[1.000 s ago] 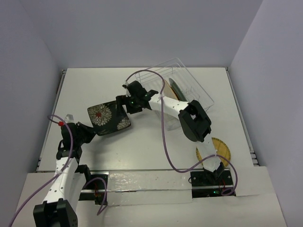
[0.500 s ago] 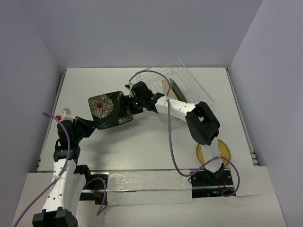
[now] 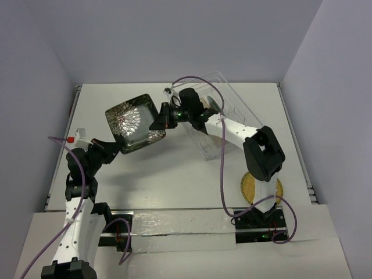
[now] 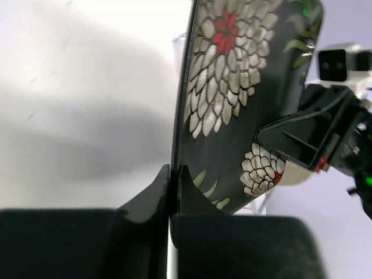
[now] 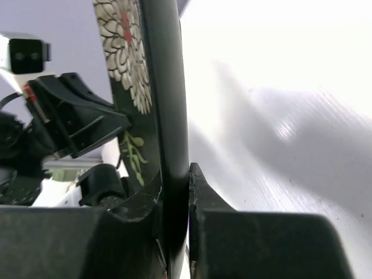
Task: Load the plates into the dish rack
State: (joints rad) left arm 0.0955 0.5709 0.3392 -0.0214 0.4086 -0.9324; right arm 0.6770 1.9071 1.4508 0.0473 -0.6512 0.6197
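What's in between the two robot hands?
A black square plate with white flowers. The left gripper pinches one edge and the right gripper pinches the opposite edge. The top view shows it best.

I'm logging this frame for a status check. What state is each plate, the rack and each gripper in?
black square plate: lifted off the table, tilted, gripped at two edges.
left gripper: shut on the black square plate.
right gripper: shut on the same plate.
tan round plate: lying flat on the table, near right.
dish rack: standing on the table, far right; contents unclear.
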